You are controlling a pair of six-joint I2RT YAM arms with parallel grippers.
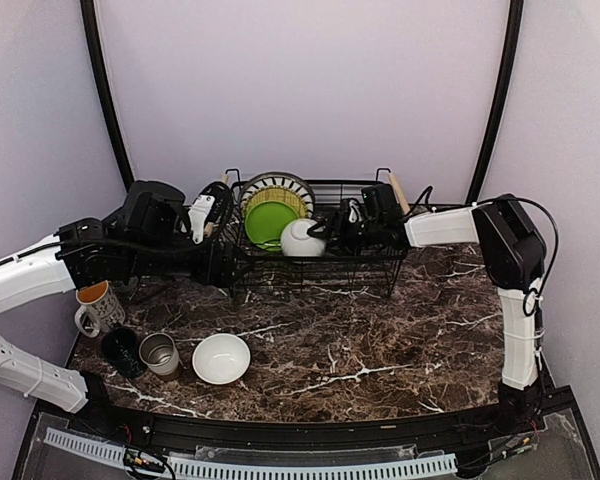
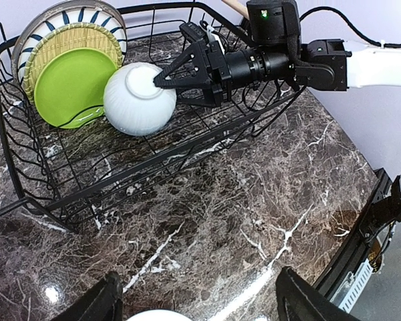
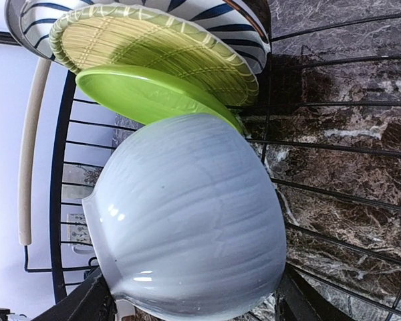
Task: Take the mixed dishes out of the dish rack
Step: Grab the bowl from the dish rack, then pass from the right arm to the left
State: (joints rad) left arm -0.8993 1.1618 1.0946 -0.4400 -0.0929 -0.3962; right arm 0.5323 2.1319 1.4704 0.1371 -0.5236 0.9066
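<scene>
The black wire dish rack point(image 1: 380, 262) stands at the back of the marble table. Inside it, a striped plate point(image 2: 67, 15), a yellow woven plate point(image 2: 73, 41) and a lime-green plate point(image 2: 70, 85) lean upright. A white bowl point(image 2: 137, 100) lies tipped against the green plate. My right gripper point(image 1: 325, 232) reaches into the rack from the right, a finger on each side of this bowl point(image 3: 187, 221), which still rests on the wires. My left gripper point(image 2: 197, 297) hangs open over bare marble in front of the rack's left end, holding nothing.
On the table's left front stand a patterned mug point(image 1: 98, 305), a dark green mug point(image 1: 122, 350), a steel cup point(image 1: 160, 353) and a second white bowl point(image 1: 221, 358). The rack's wooden handle point(image 3: 28, 167) runs beside the plates. Purple walls close in the back and sides.
</scene>
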